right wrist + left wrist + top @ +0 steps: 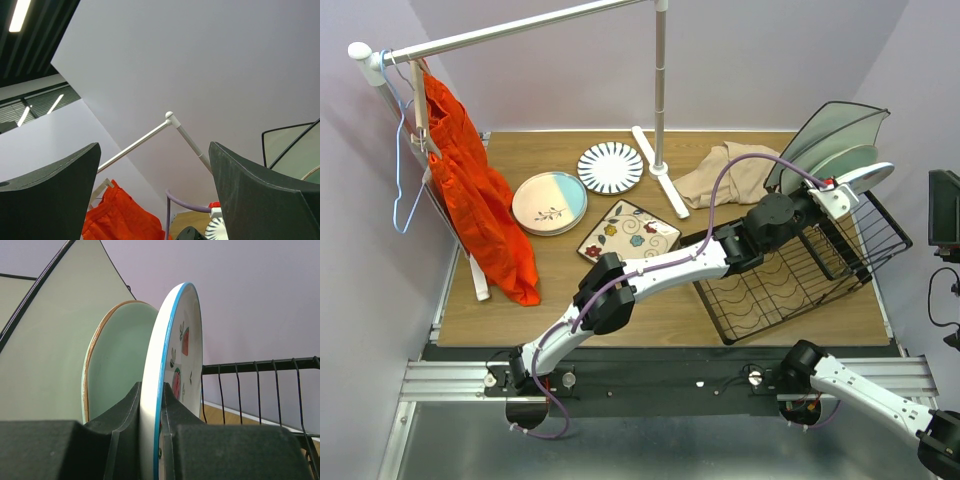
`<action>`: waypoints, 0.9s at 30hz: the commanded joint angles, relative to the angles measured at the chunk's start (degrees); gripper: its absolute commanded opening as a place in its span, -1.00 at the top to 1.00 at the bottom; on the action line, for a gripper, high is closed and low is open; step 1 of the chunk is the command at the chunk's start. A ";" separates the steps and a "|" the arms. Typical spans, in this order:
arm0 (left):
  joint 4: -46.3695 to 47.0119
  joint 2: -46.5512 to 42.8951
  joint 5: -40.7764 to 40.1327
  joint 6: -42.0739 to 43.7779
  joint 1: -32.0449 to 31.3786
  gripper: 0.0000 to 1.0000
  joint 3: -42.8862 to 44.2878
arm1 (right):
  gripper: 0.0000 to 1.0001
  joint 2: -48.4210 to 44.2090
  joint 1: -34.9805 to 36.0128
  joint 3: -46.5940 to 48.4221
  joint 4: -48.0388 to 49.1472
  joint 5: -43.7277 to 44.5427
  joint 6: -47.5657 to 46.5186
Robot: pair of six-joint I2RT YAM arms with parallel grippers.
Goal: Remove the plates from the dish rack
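Note:
The black wire dish rack (790,285) stands at the right of the table. My left gripper (837,196) reaches into its upright section and is shut on the rim of a white plate with a blue edge and red spots (172,355), which stands on edge between the pads (127,405). Behind it stand a pale green round plate (117,360) and a large scalloped dark-rimmed plate (50,340). Three plates lie on the table: pink-and-blue (549,203), striped (610,167) and square floral (628,233). My right gripper (155,190) is open, empty, and points up at the wall.
A white clothes rail (660,90) stands behind the plates, with an orange garment (475,190) hanging at the left. A beige cloth (735,172) lies beside the rack. The right arm (860,385) rests at the near right edge. The rack's wire wall (260,370) stands right of the held plate.

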 commanded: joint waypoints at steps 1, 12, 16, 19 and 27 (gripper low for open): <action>3.51 -4.99 -0.45 0.71 -3.50 1.00 3.56 | -0.95 -0.10 0.31 0.29 1.75 -1.91 -2.48; 5.10 -5.70 -0.45 -1.84 -3.67 1.00 8.13 | -0.96 -1.07 0.31 -0.32 2.28 -0.94 -3.10; 5.62 -6.31 -0.36 -2.81 -3.85 1.00 8.39 | -0.96 -1.15 0.23 -0.24 2.19 -1.21 -3.19; 5.63 -6.93 0.25 -4.21 -3.85 1.00 8.31 | -0.97 -1.50 0.31 -0.24 2.28 -1.30 -3.19; 7.38 -11.76 1.84 -12.12 -4.02 1.00 3.48 | -0.97 -2.12 0.23 -0.59 2.37 -2.00 -3.18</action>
